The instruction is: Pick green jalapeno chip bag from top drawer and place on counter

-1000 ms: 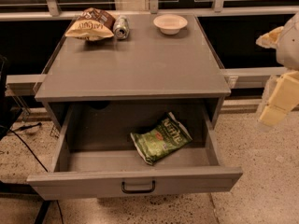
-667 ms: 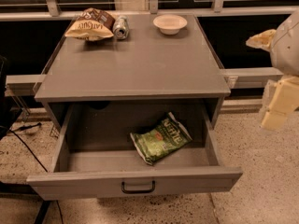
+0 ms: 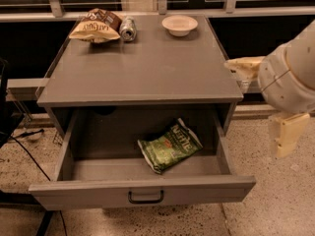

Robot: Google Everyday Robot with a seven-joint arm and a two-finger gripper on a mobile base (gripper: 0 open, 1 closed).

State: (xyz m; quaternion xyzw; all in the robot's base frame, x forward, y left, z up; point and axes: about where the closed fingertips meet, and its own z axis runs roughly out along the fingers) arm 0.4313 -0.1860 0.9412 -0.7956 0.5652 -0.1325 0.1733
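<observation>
We see the end effector (image 3: 275,98) at the right edge of the view, hanging in the air beside the right side of the grey cabinet, about a hand's width above the height of the tabletop (image 3: 147,68). It touches nothing and carries nothing; it is wide open.

To its left and lower down, the top drawer (image 3: 142,193) stands pulled out, its flat front panel bearing a small dark handle (image 3: 145,197) at the centre. The green jalapeno chip bag (image 3: 170,146) lies flat on the drawer floor, in the half nearer the end effector, set at a slant with its white lettering facing up. It is well apart from the end effector.

Further left and farther back, along the far edge of the tabletop, we see a white bowl (image 3: 179,24) nearest the end effector, then a can (image 3: 128,28) lying on its side, and just beside the can a brown-and-tan chip bag (image 3: 96,26). Below the end effector lies speckled floor (image 3: 275,200).
</observation>
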